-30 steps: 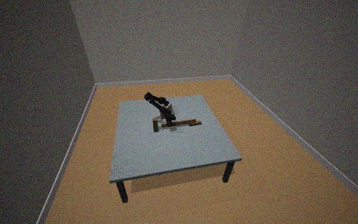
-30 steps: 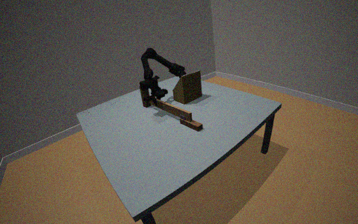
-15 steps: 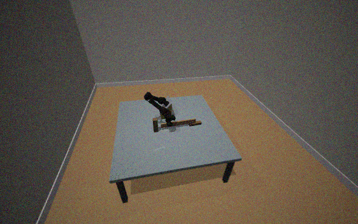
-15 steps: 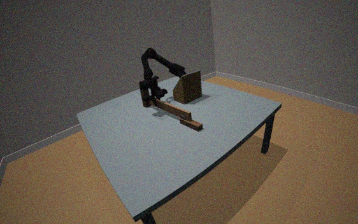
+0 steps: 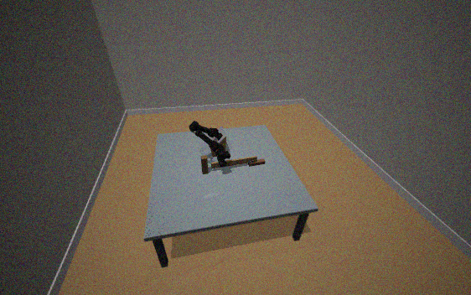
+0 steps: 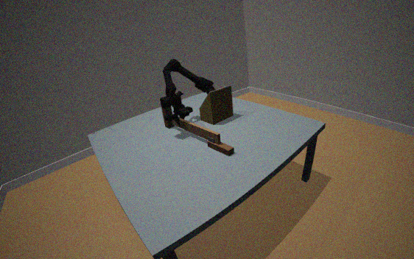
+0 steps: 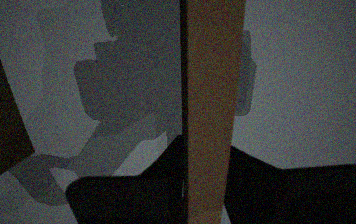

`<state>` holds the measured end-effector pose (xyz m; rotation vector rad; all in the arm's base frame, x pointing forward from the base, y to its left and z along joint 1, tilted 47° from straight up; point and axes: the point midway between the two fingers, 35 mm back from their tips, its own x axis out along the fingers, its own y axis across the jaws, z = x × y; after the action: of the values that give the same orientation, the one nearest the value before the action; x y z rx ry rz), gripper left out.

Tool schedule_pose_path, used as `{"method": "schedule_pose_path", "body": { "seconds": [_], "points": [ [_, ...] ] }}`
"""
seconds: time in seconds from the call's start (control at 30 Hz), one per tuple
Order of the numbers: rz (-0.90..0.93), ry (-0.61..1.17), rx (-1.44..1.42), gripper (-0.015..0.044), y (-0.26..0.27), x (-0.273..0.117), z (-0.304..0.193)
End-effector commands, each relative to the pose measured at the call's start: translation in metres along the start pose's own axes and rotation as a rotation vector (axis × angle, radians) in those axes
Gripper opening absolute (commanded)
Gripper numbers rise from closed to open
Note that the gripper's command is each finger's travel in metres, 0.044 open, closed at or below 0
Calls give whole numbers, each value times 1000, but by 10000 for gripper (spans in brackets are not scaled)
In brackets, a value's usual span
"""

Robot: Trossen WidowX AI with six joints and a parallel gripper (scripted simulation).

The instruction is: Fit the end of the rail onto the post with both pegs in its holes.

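The long wooden rail [image 5: 240, 162] [image 6: 199, 129] [image 7: 212, 75] runs from the low footboard block [image 5: 257, 163] [image 6: 222, 148] toward the short upright post [image 5: 204, 165] [image 6: 167, 114]. Its far end sits at the block's bracket. Its near end appears raised off the table, with a narrow gap to the post in the top view. My gripper [image 5: 223, 163] [image 6: 177, 118] [image 7: 194, 139] is shut on the rail close to its post end, one finger on each side. The pegs and holes are hidden or too small to see, so their alignment cannot be told.
A large slant-sided wooden box [image 6: 222, 106] stands on the table [image 5: 184, 201] [image 6: 147, 165] behind the rail, near the arm's base. A dark brown shape [image 7: 10, 125] shows at the left edge of the wrist view. The arm reaches over the rail from behind.
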<state>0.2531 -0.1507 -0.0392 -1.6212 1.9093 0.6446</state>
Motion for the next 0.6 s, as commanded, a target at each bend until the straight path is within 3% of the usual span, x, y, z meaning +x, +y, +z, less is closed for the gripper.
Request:
{"method": "schedule_pose_path", "body": {
  "seconds": [0.0, 0.57],
  "points": [
    [-3, 1, -2, 0, 0, -1, -2],
    [-3, 1, -2, 0, 0, -1, -7]
  ]
}}
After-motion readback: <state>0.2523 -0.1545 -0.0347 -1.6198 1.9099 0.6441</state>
